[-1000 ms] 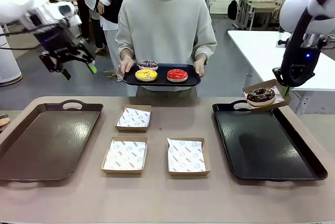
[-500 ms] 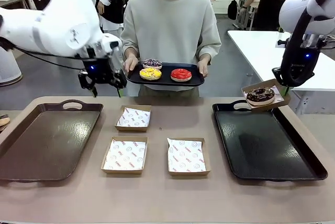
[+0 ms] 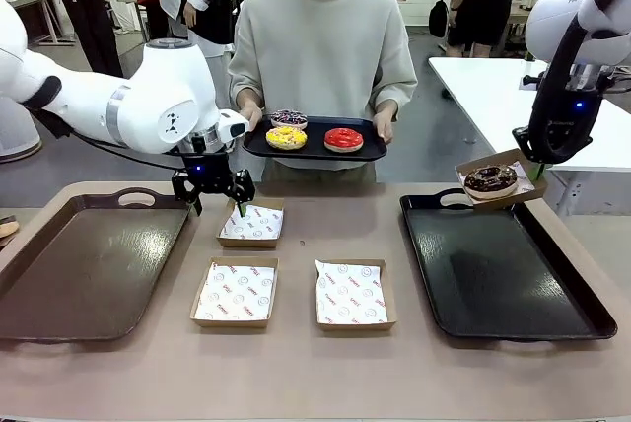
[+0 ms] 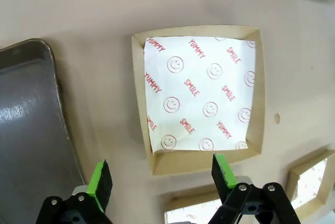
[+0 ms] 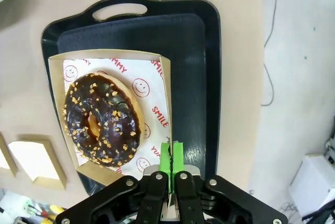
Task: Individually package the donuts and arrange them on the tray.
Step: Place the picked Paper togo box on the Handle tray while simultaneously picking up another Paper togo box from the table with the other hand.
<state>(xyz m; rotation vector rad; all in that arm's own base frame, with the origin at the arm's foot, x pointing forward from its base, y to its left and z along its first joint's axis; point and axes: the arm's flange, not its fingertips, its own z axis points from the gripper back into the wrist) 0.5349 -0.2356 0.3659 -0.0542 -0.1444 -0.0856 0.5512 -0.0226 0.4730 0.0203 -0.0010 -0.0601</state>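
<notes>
A person across the table holds a small black tray carrying a purple donut, a yellow donut and a red donut. My left gripper hangs open just above the near edge of an empty paper-lined cardboard box, nothing between its fingers. My right gripper is shut on the rim of another box holding a chocolate donut. That box hangs tilted over the far corner of the black tray on the right.
Two more empty lined boxes lie at mid-table. A second dark tray sits on the left. A white table stands behind on the right, and people stand in the background.
My left arm swung down and right from the upper left to just above the far box. The person's tray shifted slightly right. The right arm and its box stayed still.
</notes>
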